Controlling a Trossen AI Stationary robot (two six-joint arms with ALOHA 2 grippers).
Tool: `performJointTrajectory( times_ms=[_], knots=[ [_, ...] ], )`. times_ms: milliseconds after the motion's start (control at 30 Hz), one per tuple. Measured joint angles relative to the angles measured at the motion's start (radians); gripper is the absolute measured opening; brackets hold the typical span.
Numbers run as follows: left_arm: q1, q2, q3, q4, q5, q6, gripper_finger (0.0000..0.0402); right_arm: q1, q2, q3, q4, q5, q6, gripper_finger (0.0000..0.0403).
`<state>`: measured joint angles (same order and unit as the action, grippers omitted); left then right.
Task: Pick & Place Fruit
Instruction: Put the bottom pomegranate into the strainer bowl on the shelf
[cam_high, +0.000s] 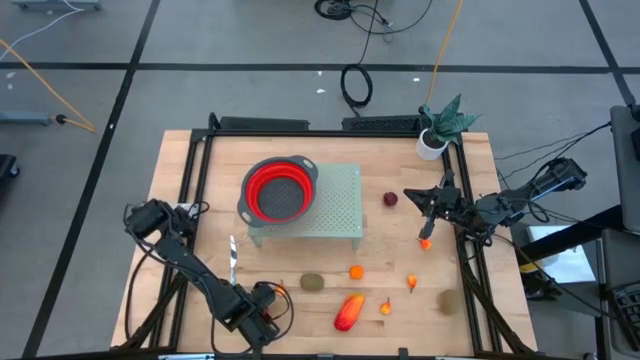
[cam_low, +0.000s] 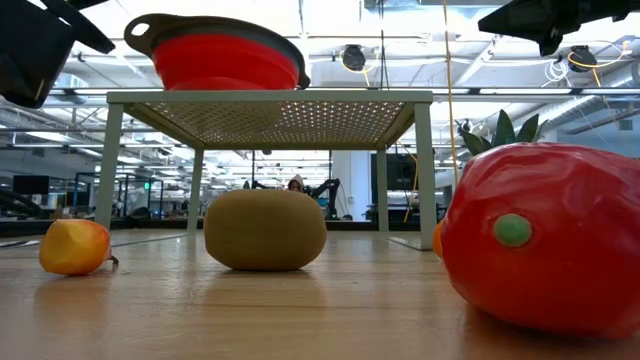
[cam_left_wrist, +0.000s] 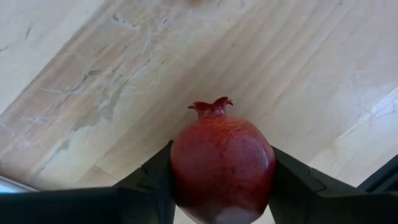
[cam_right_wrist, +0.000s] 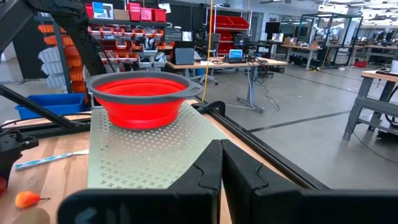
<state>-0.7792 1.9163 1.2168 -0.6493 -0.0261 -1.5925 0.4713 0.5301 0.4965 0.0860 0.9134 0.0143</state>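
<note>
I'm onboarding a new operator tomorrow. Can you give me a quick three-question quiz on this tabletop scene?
1. True or false: the red bowl sits directly on the wooden table.
2. What lies between the left gripper fingers in the left wrist view?
A. a dark red pomegranate
B. the knife
C. nothing
3. Fill in: the right gripper fingers are ____.

Key
1. False; it stands on the perforated stand.
2. A
3. shut, holding nothing.
</note>
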Motion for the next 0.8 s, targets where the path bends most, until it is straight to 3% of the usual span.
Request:
performJointTrajectory(
  times_ms=[233,367,567,800],
  knots=[
    [0.000,-0.072,-0.001,-0.007,-0.011,-0.024,0.0191,0.000,0.000,0.000,0.000,0.000,0.000,0.0000],
    [0.000,-0.135,-0.001,0.039,-0.072,-0.044,0.0182,0.000,0.000,0.000,0.000,-0.001,0.000,0.0000],
    [0.000,-0.239,0.000,0.187,-0.296,0.004,0.0188,0.000,0.000,0.000,0.000,-0.002,0.000,0.0000],
    [0.000,-0.295,0.001,0.435,-0.600,0.245,0.0186,0.000,0.000,0.000,0.000,-0.002,0.000,0.0000]
  ],
)
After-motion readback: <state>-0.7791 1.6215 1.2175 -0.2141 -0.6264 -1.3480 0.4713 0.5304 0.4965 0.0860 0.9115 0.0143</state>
